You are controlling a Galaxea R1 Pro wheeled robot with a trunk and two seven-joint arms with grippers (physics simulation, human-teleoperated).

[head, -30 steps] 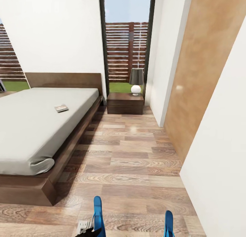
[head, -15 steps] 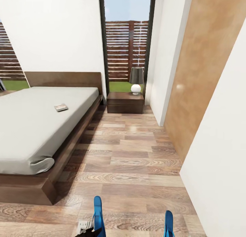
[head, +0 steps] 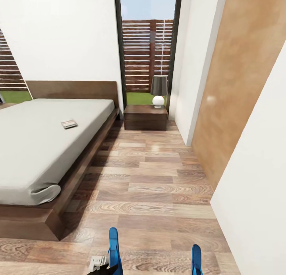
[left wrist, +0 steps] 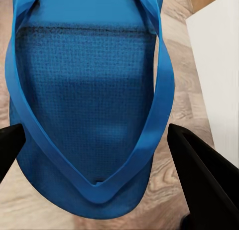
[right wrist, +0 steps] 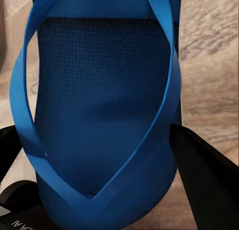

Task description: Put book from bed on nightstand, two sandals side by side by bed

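Both arms low, a blue sandal in each gripper.

The book lies on the bed; the left gripper clamps one sandal, the right gripper the other sandal; nightstand far ahead.

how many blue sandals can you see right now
2. One sandal is at the head view's bottom edge, left of centre, held between the left gripper fingers. The other sandal is at the bottom right, between the right gripper fingers.
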